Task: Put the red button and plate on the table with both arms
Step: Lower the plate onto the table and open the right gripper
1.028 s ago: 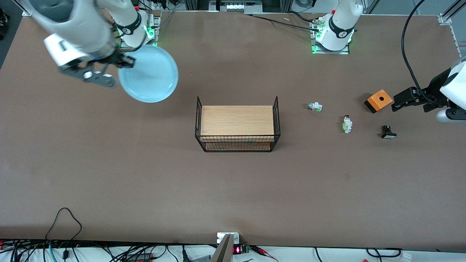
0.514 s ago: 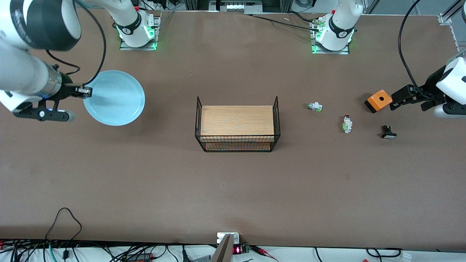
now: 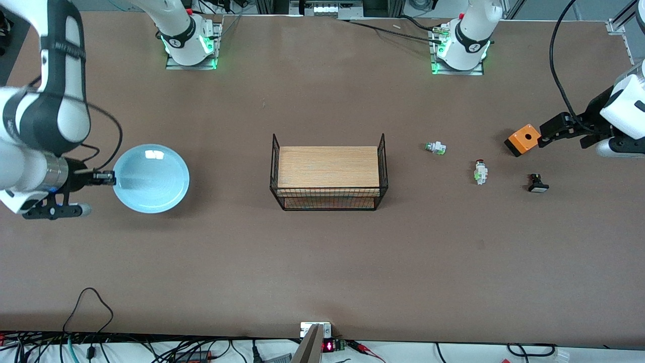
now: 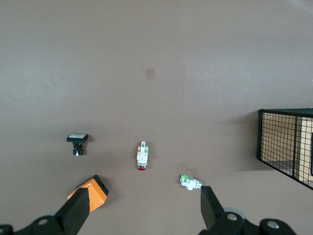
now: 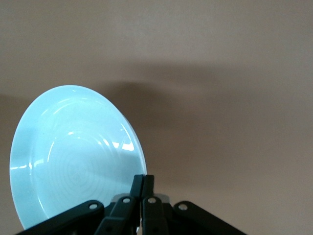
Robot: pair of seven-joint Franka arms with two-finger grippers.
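Our right gripper (image 3: 103,177), clenched on the plate's (image 3: 151,179) rim, has swung it down and away from the wire rack (image 3: 328,173), still clear of the table (image 3: 322,262). Our left gripper (image 3: 546,135) hovers open over the orange box (image 3: 524,139) (the red button (image 3: 480,172) already lies beside the rack).

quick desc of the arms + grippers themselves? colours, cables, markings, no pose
Both arms: glossy white shells with black joint bands, and green lights glowing at the bases. Right arm carries a silver wrist section and a loose black cable. Right gripper and left gripper are matte black, with slim black fingers. A black cable loops above the left arm.
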